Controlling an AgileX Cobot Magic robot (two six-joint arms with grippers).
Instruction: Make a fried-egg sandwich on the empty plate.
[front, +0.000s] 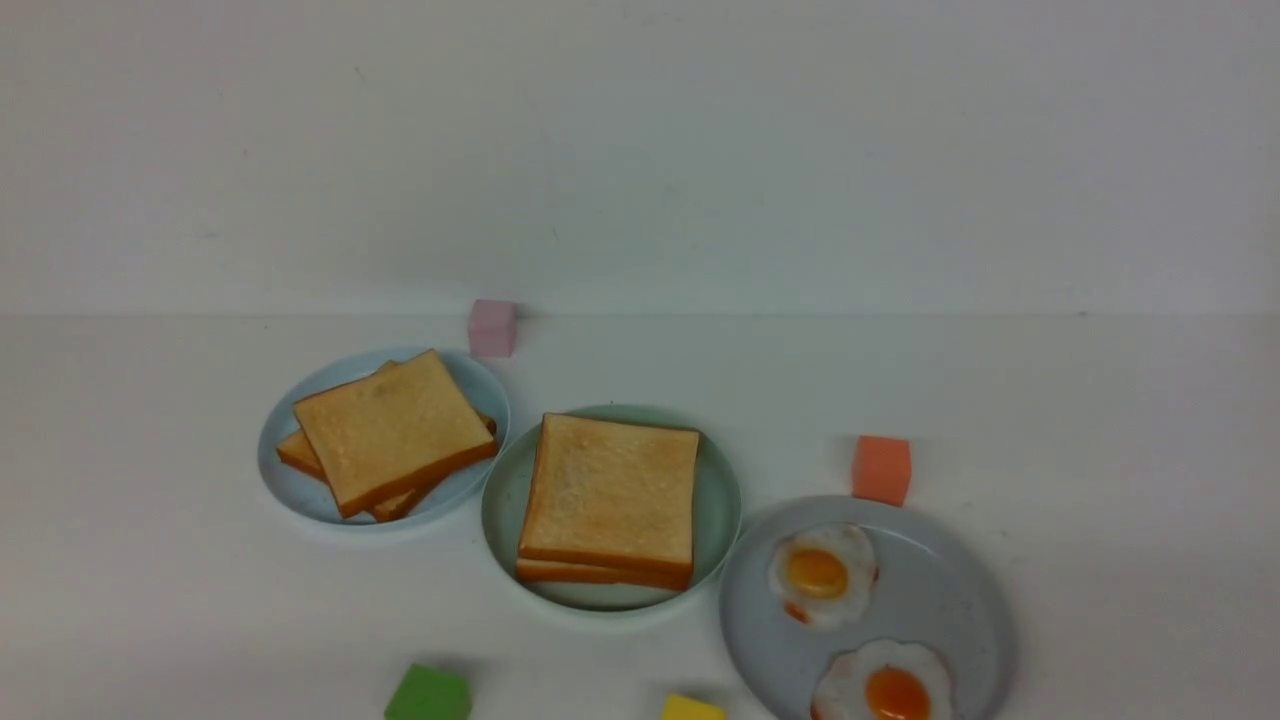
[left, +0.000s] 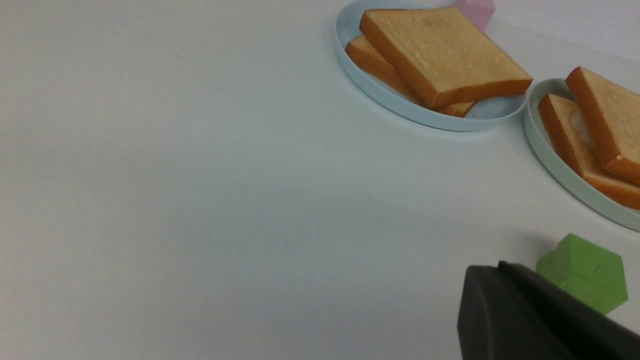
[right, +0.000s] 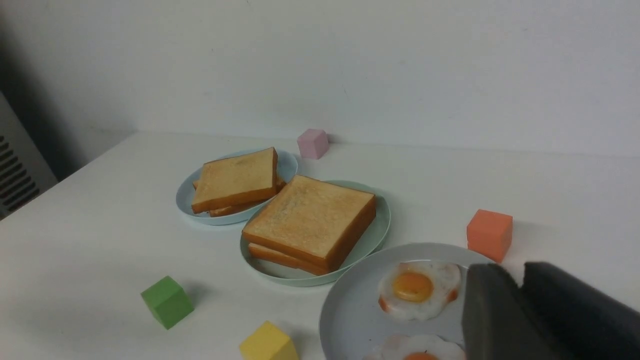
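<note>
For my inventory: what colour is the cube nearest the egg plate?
Orange cube; the right wrist view shows it best.

Illumination is even, diffuse and bright; my views show no glare. Shadows are soft and short, falling beside the green cube (right: 167, 302) and orange cube (right: 489, 234) on the tabletop (front: 1100, 420). Front view slightly hazy; my gripper edges appear blurred.

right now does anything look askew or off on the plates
Slightly. On the green plate the sandwich's top slice sits shifted off the bottom one, so white egg shows between them in the left wrist view. The toast pile on the blue plate is fanned unevenly. Nothing is spilled or damaged.
</note>
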